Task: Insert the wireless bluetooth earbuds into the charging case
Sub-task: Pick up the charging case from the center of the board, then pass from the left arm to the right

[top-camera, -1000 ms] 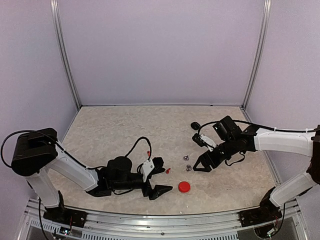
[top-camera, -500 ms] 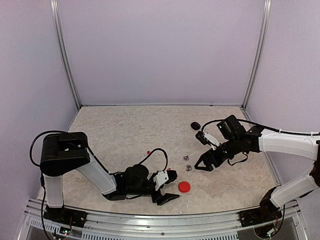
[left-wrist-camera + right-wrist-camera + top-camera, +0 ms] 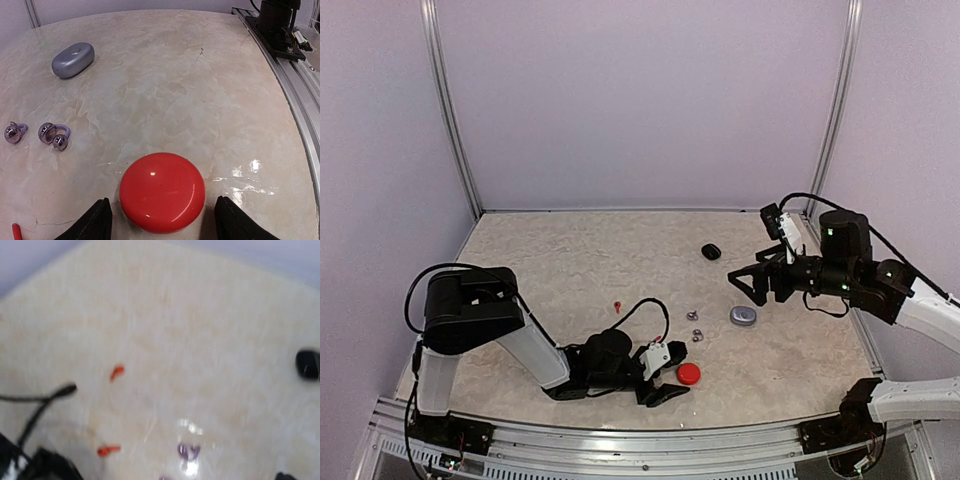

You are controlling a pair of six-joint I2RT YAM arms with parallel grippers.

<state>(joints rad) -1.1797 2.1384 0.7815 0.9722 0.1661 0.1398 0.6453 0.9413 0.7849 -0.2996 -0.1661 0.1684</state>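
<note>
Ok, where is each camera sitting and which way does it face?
Top external: above, behind the bases, looking down on the table; left arm, right arm show.
Left wrist: low, facing the red case between its fingers.
Right wrist: raised, blurred, looking down at red earbuds; own fingers hardly seen.
Shared: grey case, in top and left wrist.

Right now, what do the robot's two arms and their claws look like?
The left arm and right arm are white tubes joined by chunky black joints, with thin black cables looping beside them. Small green lights glow on the right arm. The left gripper and right gripper each have a white block and two black wedge-shaped fingers.
</note>
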